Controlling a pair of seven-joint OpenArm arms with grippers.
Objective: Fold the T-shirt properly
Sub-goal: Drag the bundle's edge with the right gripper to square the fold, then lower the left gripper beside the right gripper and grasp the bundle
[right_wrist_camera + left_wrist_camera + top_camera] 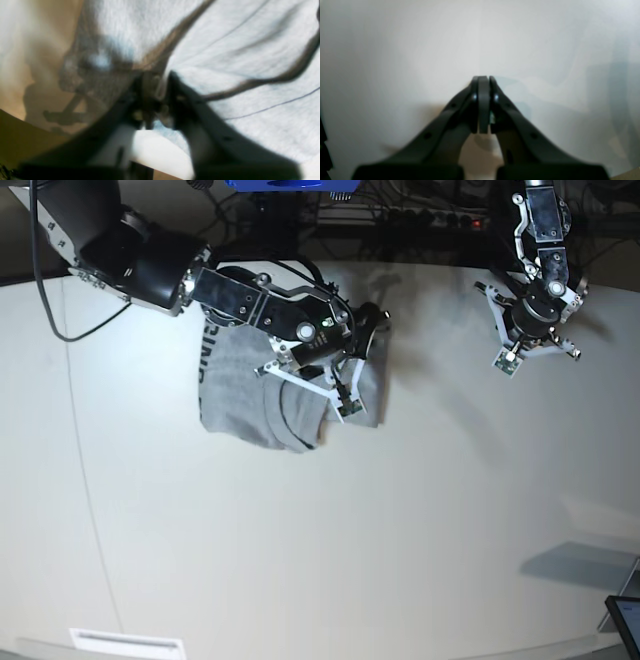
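Nearest the base camera lies bare pale table, with a small dark object at its near right corner too cropped to identify. Farther back, left of centre in this view, the T-shirt lies in a compact, partly folded bundle, plain grey side uppermost, with a strip of black lettering showing along its left edge; its long axis runs roughly from near to far. The right gripper is over the bundle's right-hand edge, and in the right wrist view its jaws stand nearly together with a fold of grey cloth caught between them, so it appears to be pinching the T-shirt. The left gripper hangs well apart from the garment, on the right of the base view and over bare table; the left wrist view shows its fingers pressed together on nothing, with only white surface ahead. The right arm is therefore the nearer, already on the cloth, and any further fold would likely carry that edge leftward across the bundle, toward the lettered side.
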